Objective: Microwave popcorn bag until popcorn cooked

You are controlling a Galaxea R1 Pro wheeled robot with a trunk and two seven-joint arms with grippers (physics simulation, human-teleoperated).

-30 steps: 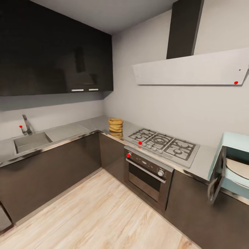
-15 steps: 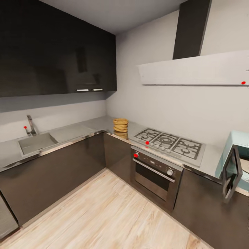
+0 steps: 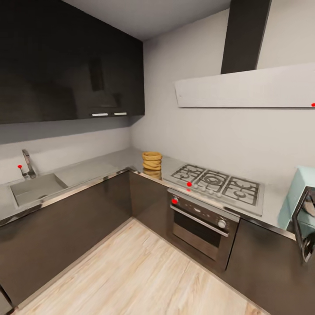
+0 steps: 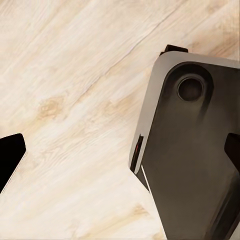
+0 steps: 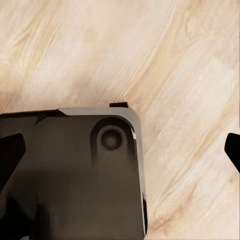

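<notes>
The crumpled golden-tan paper popcorn bag (image 3: pixel 152 160) is sitting mid-frame on the grey tabletop (image 3: pixel 94 168). The view is panning left, so the pale-blue microwave (image 3: pixel 299 192), door open, is slipping right; approach continuing. Both jaws standing apart, empty.

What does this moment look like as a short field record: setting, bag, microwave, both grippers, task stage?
setting: kitchen corner with grey countertop, sink, gas hob, built-in oven
popcorn bag: popcorn bag upright on the countertop in the corner, beside the hob, untouched
microwave: microwave at the picture's right edge, door swung open
left gripper: left gripper open, empty, over the wood floor and robot base
right gripper: right gripper open, empty, over the floor and base
task stage: bag not yet picked up
</notes>
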